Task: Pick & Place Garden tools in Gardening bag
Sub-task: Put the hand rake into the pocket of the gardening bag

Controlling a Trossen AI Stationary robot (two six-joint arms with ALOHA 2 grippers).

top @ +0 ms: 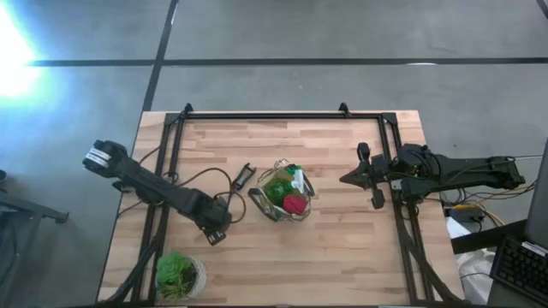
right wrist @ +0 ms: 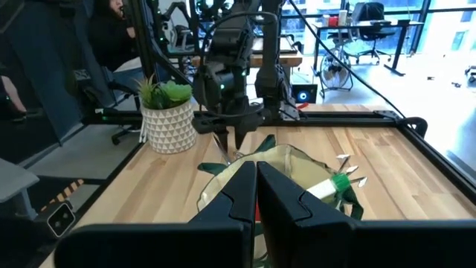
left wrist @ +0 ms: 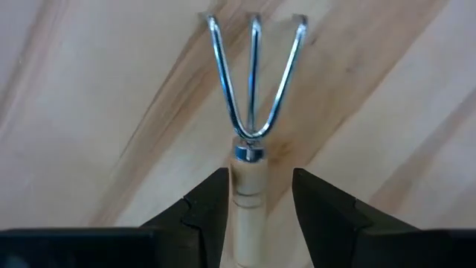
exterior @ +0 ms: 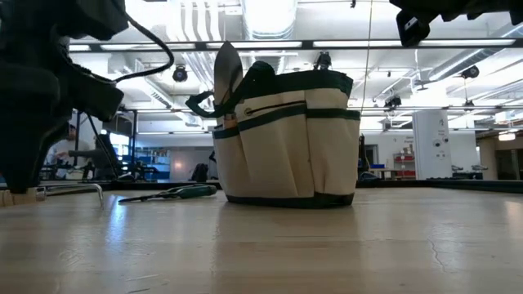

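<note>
A three-pronged rake (left wrist: 253,82) with a wooden handle (left wrist: 249,195) lies on the table near its left front. My left gripper (top: 214,229) is low over it and open. Its fingers stand on either side of the handle, with a gap showing on one side. The rake's prongs (exterior: 72,189) show at table level in the low view. The beige gardening bag (top: 281,193) stands upright mid-table with green and red tools inside and a trowel blade (exterior: 227,69) sticking up. My right gripper (top: 347,180) hangs shut and empty above the table, right of the bag.
Black pruners (top: 244,177) lie on the table just left of the bag. A leafy plant in a pale pot (top: 178,274) stands at the near left corner. A black frame (top: 257,115) runs round the table. There is bare wood in front of and to the right of the bag.
</note>
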